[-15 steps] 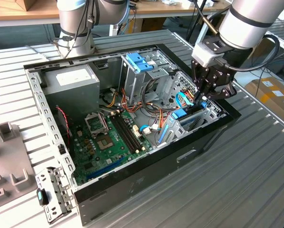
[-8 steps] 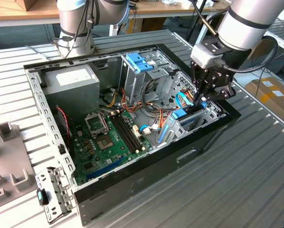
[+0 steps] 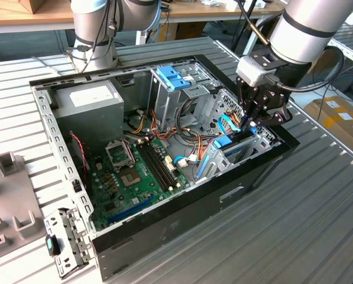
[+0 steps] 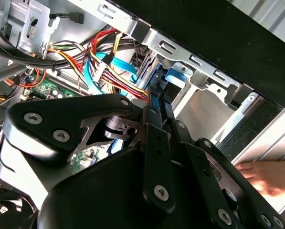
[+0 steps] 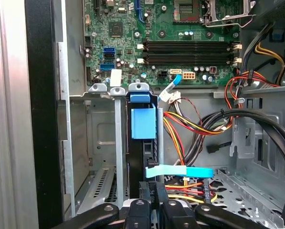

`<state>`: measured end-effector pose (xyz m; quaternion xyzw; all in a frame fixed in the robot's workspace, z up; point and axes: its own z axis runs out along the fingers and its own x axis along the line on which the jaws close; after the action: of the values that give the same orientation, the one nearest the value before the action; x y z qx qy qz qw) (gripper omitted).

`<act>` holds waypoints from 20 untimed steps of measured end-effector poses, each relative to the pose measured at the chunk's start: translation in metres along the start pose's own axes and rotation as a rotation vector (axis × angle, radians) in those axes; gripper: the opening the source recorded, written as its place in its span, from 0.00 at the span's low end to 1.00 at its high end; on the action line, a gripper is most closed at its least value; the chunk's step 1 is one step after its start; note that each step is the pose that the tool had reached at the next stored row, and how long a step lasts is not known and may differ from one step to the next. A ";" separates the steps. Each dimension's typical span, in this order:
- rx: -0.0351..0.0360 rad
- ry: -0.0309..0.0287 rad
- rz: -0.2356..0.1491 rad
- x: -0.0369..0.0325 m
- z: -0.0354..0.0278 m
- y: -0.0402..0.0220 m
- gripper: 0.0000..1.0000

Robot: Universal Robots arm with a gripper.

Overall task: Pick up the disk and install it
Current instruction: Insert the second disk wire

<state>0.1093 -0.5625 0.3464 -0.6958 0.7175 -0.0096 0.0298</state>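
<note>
Exterior view, right of centre: I have the gripper point(image 3: 251, 123) lowered into the drive cage point(image 3: 266, 144) at the right end of the open computer case point(image 3: 164, 234). In the first wrist view the disk point(image 5: 141, 162) stands on edge as a dark slab between the cage's silver rails, its long axis in line with the fingers point(image 5: 143, 193), which are clamped on its near edge. A light-blue bracket point(image 5: 143, 121) sits on its far end, towards the motherboard point(image 5: 171, 33).

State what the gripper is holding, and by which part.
The gripper appears to pinch the disk by its exposed edge, the rest standing edge-on in the drive cage.
</note>
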 end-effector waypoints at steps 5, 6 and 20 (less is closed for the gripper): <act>0.0000 0.0001 0.000 0.0001 0.0013 0.0001 0.16; 0.0000 0.0002 0.000 0.0001 0.0013 0.0001 0.16; 0.0000 0.0005 0.000 0.0002 0.0059 0.0004 0.16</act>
<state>0.1092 -0.5625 0.3405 -0.6958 0.7176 -0.0098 0.0296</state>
